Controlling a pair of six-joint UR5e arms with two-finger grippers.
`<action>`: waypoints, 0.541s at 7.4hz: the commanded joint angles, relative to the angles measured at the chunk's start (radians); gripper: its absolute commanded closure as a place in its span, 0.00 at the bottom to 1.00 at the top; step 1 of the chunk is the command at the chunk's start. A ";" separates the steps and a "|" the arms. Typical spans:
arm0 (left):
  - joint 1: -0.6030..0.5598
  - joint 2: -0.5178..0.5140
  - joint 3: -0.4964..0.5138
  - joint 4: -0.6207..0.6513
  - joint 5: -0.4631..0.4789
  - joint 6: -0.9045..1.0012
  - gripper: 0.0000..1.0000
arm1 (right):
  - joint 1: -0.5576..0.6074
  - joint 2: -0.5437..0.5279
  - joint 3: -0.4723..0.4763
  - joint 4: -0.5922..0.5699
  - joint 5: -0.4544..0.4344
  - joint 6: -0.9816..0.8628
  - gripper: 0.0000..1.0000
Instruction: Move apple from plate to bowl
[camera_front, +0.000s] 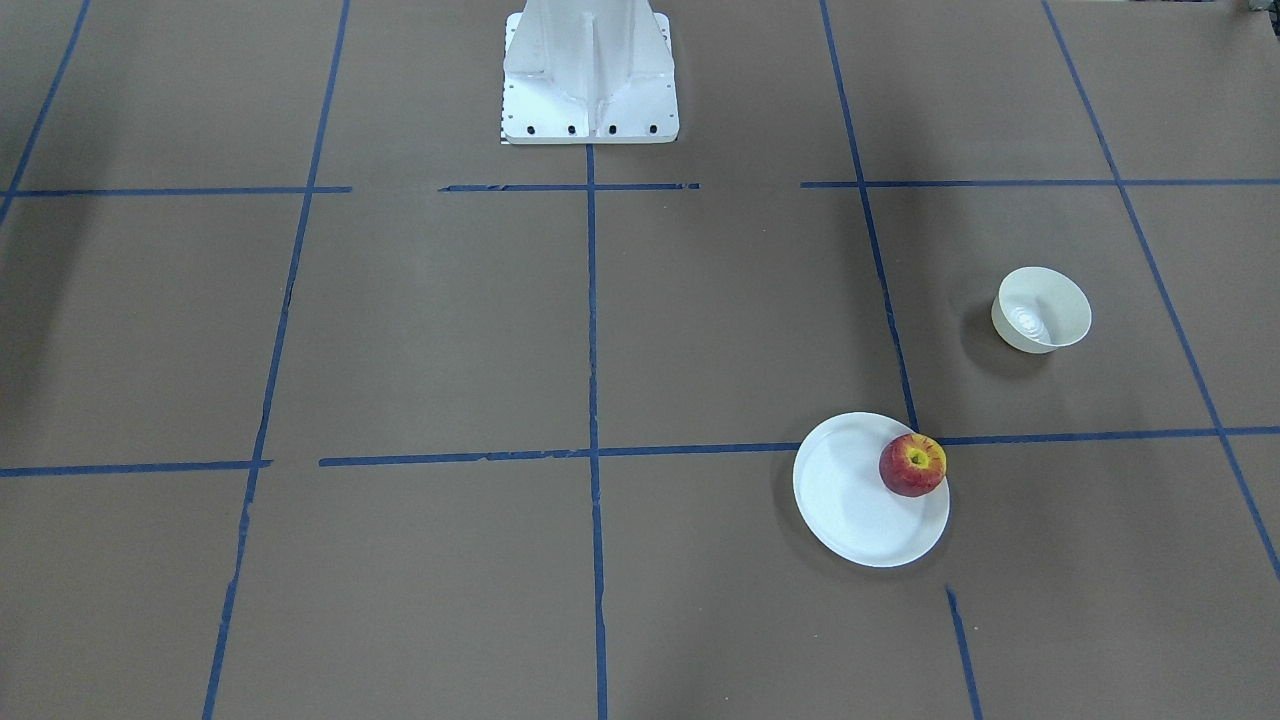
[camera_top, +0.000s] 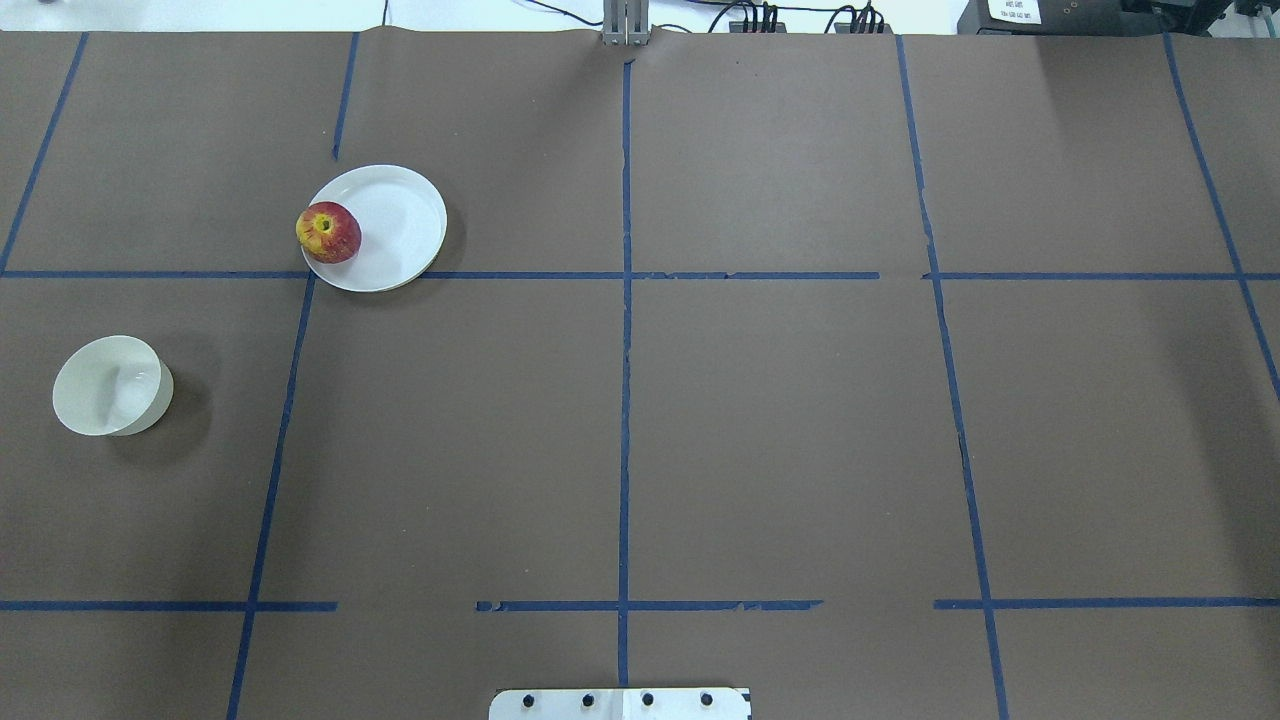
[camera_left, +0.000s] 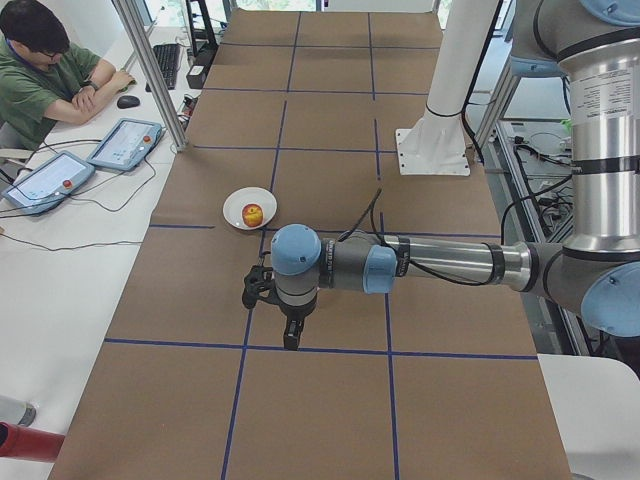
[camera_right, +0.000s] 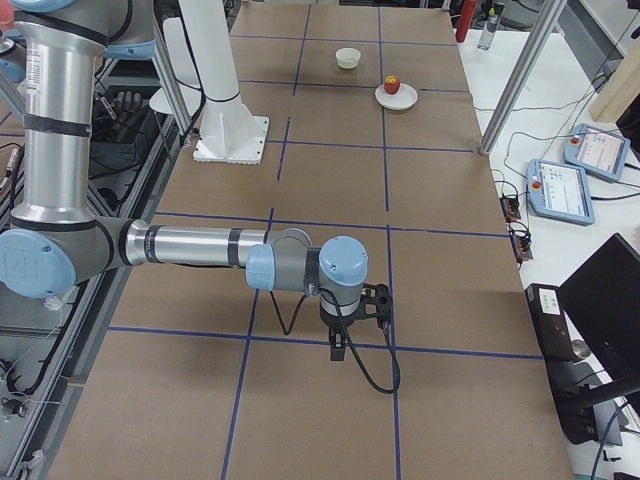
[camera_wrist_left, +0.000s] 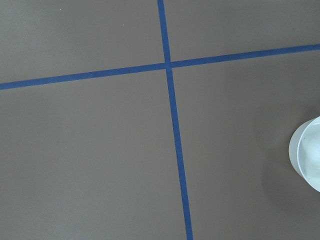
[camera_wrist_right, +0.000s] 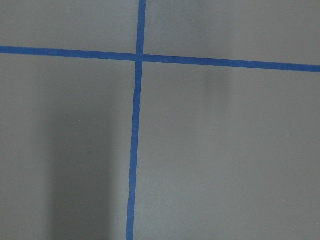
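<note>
Nothing done yet: apple (camera_front: 912, 465) sits on the plate (camera_front: 850, 510) by its rim, and the bowl (camera_front: 1040, 310) is empty, nearby on the bench (camera_front: 500, 350). Left end effector (camera_left: 291, 340) and right end effector (camera_right: 340, 350) are away from the apple and show only in the side views, so cannot tell whether released or clenched. Grasp, carry and drop all left.

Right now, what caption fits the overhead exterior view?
Red apple at the plate's left edge; empty bowl stands apart, lower left.

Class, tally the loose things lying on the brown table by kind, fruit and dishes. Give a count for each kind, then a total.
Fruit: 1, the apple
Dishes: 2, the plate and the bowl
Total: 3
</note>
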 joint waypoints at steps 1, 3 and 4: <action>0.002 -0.019 -0.011 -0.008 -0.002 -0.050 0.00 | 0.000 0.000 0.000 0.000 0.000 0.000 0.00; 0.049 -0.120 -0.012 -0.015 0.008 -0.233 0.00 | 0.000 0.000 0.000 0.000 0.000 0.000 0.00; 0.123 -0.195 0.004 -0.013 0.008 -0.351 0.00 | 0.000 0.000 0.000 0.000 0.000 0.000 0.00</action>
